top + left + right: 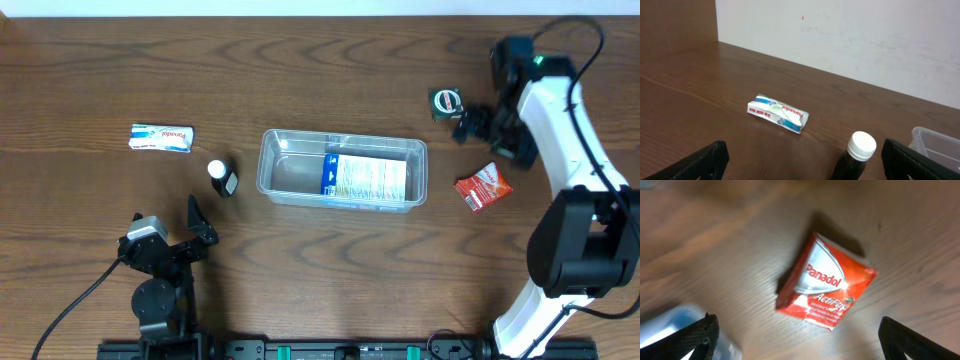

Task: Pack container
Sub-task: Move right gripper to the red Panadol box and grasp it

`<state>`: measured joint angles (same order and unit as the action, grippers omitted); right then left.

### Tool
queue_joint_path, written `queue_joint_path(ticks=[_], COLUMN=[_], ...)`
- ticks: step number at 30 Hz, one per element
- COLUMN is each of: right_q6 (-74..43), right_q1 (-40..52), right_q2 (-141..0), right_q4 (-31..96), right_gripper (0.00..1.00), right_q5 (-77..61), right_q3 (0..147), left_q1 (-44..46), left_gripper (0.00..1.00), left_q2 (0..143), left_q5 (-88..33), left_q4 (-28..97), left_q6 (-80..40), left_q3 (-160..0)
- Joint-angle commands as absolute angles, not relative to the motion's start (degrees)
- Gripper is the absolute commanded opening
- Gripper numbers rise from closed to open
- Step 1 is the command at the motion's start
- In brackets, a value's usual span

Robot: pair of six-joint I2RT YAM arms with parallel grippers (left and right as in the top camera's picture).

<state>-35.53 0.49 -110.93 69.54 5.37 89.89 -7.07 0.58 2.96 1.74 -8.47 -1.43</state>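
The clear container (270,145) stands mid-table with a blue-and-white box (365,178) lying inside. A white-and-blue Panadol packet (161,138) lies far left and shows in the left wrist view (778,113). A dark bottle with a white cap (222,177) stands left of the container, just ahead of my open, empty left gripper (198,225) and near its right finger (857,155). A red Panadol packet (483,186) lies right of the container. My right gripper (490,138) is open and empty above the table, with the red packet (827,282) ahead of its fingers (797,340).
A small dark green square box (446,102) lies at the back right, next to the right gripper. A container corner shows at the edge of the left wrist view (935,142) and blurred in the right wrist view (670,322). A white wall stands behind the table.
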Motion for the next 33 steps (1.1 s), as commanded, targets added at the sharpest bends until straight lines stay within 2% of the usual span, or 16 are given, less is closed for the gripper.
queue_joint_path(ticks=[1, 6, 18, 24, 28, 30, 31, 33], right_q6=[-50.1, -54.5, -56.1, -56.1, -56.1, -54.4, -52.9, -49.5], right_q1=[0.3, -0.3, -2.5, -2.3, -2.3, -2.3, -2.3, -2.3], right_q2=[-110.8, -110.8, -110.8, -110.8, -110.8, -110.8, -110.8, -110.8], right_q4=[65.9, 60.0, 56.6, 53.1, 52.4, 51.6, 51.1, 50.2], right_gripper=[0.99, 0.98, 0.97, 0.85, 0.72, 0.71, 0.64, 0.61], right_q5=[6.7, 7.5, 9.2, 8.9, 10.0, 10.5, 10.9, 11.2], right_q3=[82.1, 75.2, 73.4, 70.5, 70.3, 70.3, 70.3, 70.3], left_q1=[-7.4, -7.4, -7.4, -7.4, -7.4, -7.4, -7.4, -7.4], left_gripper=[0.98, 0.98, 0.98, 0.98, 0.98, 0.98, 0.98, 0.98], left_q2=[0.3, 0.3, 0.3, 0.3, 0.3, 0.3, 0.3, 0.3], left_q5=[3.6, 3.6, 3.6, 3.6, 3.6, 3.6, 3.6, 3.6], left_q4=[3.9, 3.9, 3.9, 3.9, 3.9, 3.9, 3.9, 3.9], left_q6=[-7.3, -7.3, -7.3, -7.3, -7.3, -7.3, -7.3, -7.3], left_q3=[-0.2, -0.2, -0.2, -0.2, -0.2, -0.2, -0.2, -0.2])
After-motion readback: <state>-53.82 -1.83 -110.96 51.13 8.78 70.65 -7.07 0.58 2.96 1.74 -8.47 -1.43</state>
